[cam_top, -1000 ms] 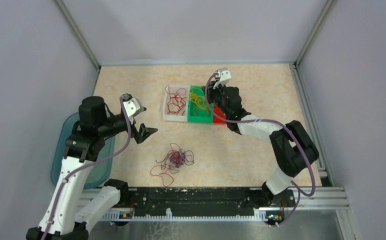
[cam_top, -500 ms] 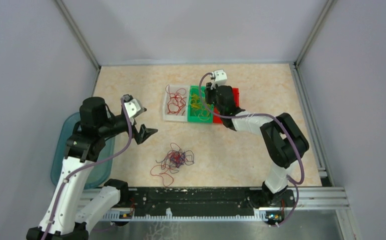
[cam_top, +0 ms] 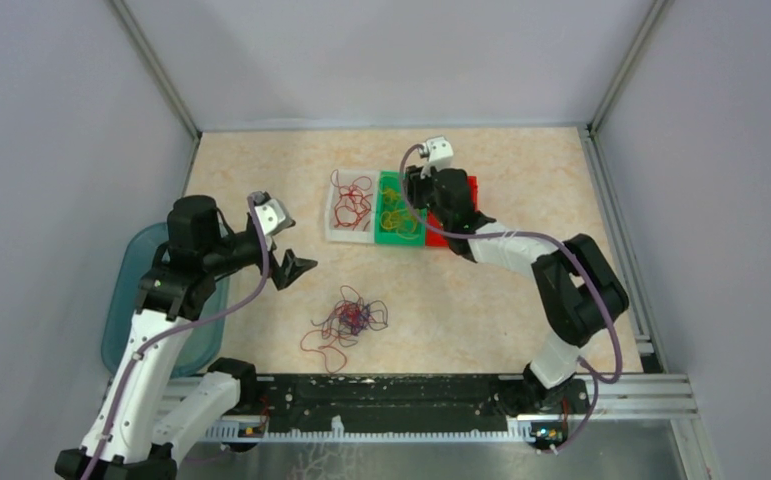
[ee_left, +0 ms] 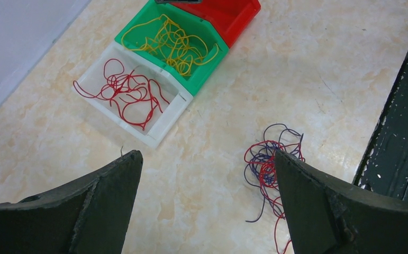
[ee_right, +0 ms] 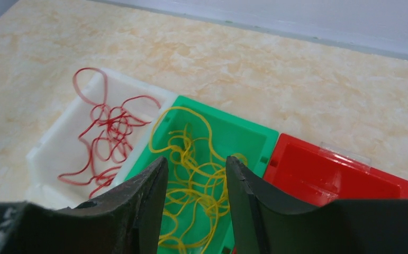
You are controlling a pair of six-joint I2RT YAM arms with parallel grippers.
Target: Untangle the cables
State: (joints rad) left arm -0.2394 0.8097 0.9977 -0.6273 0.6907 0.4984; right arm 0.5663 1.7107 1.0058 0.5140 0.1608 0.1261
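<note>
A tangle of red and dark purple cables lies on the table in front of the bins; it also shows in the left wrist view. Red cables lie in the white bin. Yellow cables lie in the green bin. The red bin holds no cable that I can see. My left gripper is open and empty, up and left of the tangle. My right gripper hovers over the green bin, jaws part open, holding nothing.
A teal tub sits at the table's left edge under the left arm. The three bins stand side by side at mid back. A black rail runs along the near edge. Grey walls enclose the table.
My right gripper has come down a little over the green bin. My left gripper has hardly moved.
</note>
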